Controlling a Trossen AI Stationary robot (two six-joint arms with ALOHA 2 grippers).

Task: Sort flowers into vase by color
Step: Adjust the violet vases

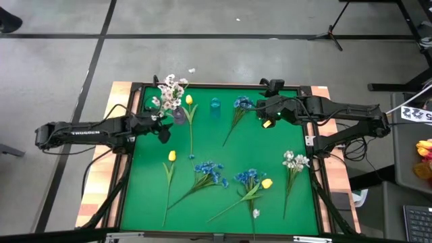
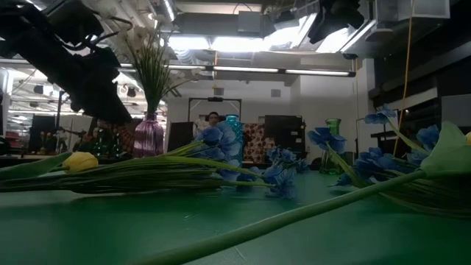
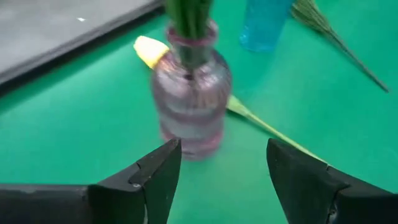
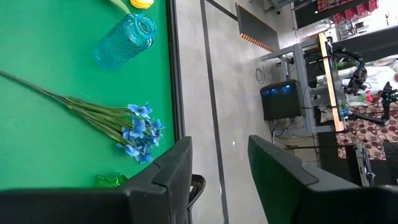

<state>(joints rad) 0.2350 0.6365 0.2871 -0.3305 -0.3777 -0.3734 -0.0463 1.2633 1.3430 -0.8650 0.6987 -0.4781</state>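
the green table (image 1: 216, 155) sits on a grey floor (image 1: 61, 61). flowers (image 1: 209, 172) lie on it (white ones (image 1: 170, 91) stand in the purple vase (image 3: 191, 99)). left gripper (image 3: 221, 174) is released near it; right gripper (image 4: 217, 168) holds nothing.

So one camera hangs overhead and looks straight down at the whole green table (image 1: 216, 196). Another sits right at mat level, staring across the stems into the room behind. The left wrist cam is close up on the purple vase (image 3: 189, 102); overhead and low cams catch that vase too. The right wrist cam looks past the blue vase (image 4: 123, 40) over the table's edge at the floor.
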